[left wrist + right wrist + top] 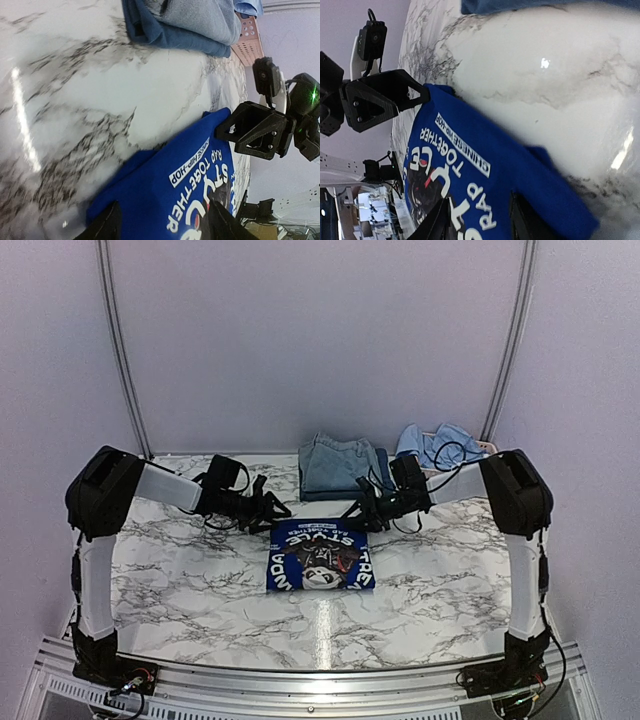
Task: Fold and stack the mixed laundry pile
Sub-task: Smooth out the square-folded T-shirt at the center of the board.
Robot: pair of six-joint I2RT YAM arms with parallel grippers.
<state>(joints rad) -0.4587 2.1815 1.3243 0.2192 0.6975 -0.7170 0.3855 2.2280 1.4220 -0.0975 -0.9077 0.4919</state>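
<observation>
A folded royal-blue T-shirt (320, 555) with white lettering lies flat in the middle of the marble table (180, 570). My left gripper (274, 512) is open over its far left corner, and my right gripper (353, 512) is open over its far right corner. In the left wrist view the open left gripper (165, 227) straddles the T-shirt (165, 190), with the right gripper (260, 131) at the other corner. In the right wrist view the open right gripper (477, 222) stands over the T-shirt (485, 165), facing the left gripper (382, 97). Folded faded denim (338, 465) lies behind on a navy piece (165, 36).
A pink lattice basket (488, 447) at the back right holds a light-blue shirt (432, 445); the basket also shows in the left wrist view (247, 44). The enclosure walls stand close behind and to both sides. The table's near edge is a metal rail (320, 680).
</observation>
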